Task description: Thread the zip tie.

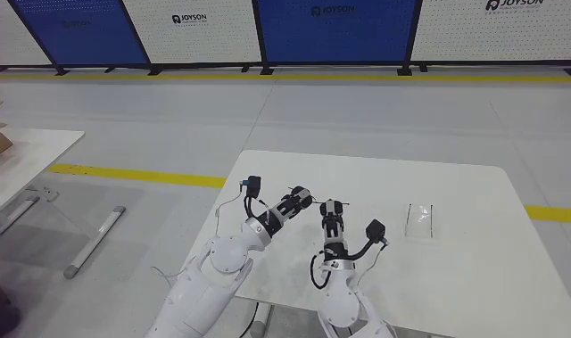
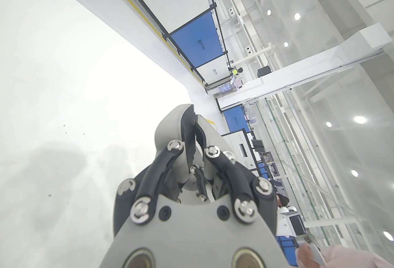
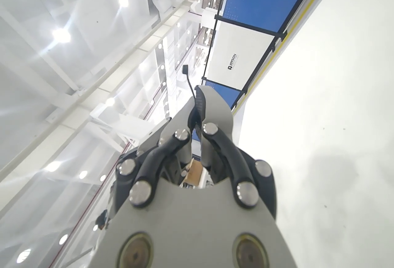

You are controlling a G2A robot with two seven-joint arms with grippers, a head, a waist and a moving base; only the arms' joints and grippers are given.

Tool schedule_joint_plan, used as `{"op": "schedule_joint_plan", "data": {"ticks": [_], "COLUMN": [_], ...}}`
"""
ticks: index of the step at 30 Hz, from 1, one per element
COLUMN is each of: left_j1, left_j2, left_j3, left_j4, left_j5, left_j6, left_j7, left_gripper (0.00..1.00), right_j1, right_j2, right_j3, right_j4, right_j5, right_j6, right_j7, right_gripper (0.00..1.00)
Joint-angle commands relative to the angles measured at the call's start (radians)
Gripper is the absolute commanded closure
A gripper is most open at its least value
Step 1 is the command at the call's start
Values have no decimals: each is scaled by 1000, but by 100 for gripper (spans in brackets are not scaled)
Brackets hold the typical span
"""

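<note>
Nearest, the right gripper (image 3: 197, 98) has its grey fingers pinched on a thin black plastic zip tie (image 3: 190, 81), whose small square head stands out beyond the fingertips. Just to its left, the left gripper (image 2: 191, 113) has its fingers pressed together; whether anything sits between them I cannot tell. Both hang close together over the near part of the white rectangular table (image 1: 464, 276). Farther right on the tabletop, well apart from them, lies a small clear plastic piece (image 1: 419, 220).
</note>
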Motion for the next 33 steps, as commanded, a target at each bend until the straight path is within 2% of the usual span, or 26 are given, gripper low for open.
{"op": "schedule_joint_plan", "data": {"ticks": [1,12,21,27,28,29,31,33], "left_j1": [0,0,0,0,0,0,0,0], "left_j2": [0,0,0,0,0,0,0,0], "left_j3": [0,0,0,0,0,0,0,0], "left_j4": [0,0,0,0,0,0,0,0], "left_j5": [0,0,0,0,0,0,0,0], "left_j6": [0,0,0,0,0,0,0,0], "left_j7": [0,0,0,0,0,0,0,0], "left_gripper": [100,100,100,100,100,100,100,100], "right_j1": [8,25,-11,-29,-30,-31,-33,-35], "right_j2": [-1,-5,2,8,9,9,10,10], "right_j3": [4,10,11,13,13,12,11,11], "right_j4": [6,24,-13,-42,-44,-46,-50,-52], "right_j5": [20,47,1,-20,-21,-23,-27,-28], "right_j6": [4,-9,-26,-10,-7,-5,-2,-1], "right_j7": [20,69,59,45,43,41,38,34], "right_gripper": [100,100,100,99,84,76,70,68]}}
